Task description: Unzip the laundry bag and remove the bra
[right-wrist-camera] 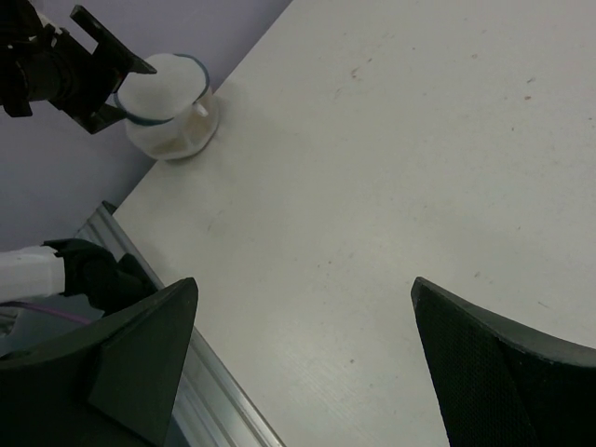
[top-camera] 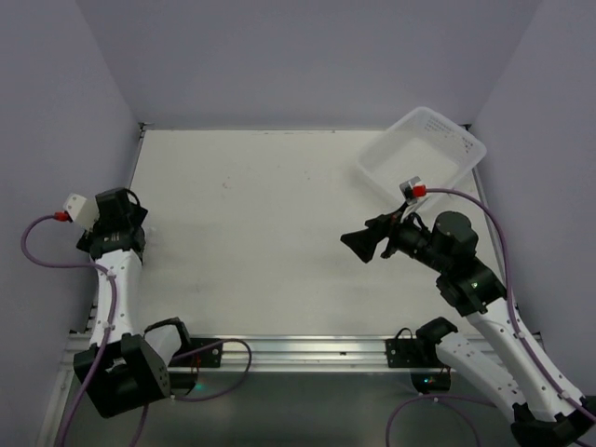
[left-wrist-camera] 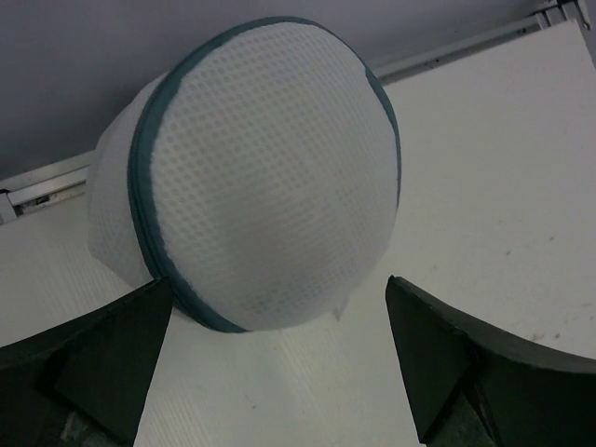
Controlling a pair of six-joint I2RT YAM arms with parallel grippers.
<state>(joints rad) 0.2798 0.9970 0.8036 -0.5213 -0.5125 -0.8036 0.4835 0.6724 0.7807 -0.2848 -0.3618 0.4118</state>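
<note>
Bag (left-wrist-camera: 270,177) rests on the desk (left-wrist-camera: 521,168) at its left edge, close to the wall (left-wrist-camera: 65,56). Its mesh dome is turned to the left gripper (left-wrist-camera: 279,303), and the grey-blue zipper band (left-wrist-camera: 149,177) runs around its rim. This gripper is wide apart and holds nothing. The bag lies just ahead of it, centred between the two fingers, with its near edge about at the line of the fingertips; no contact shows. The right gripper (right-wrist-camera: 304,289) is also spread and holds nothing, above the middle of the desk, well apart from the bag. A tub (top-camera: 424,149) stands at the far right corner.
</note>
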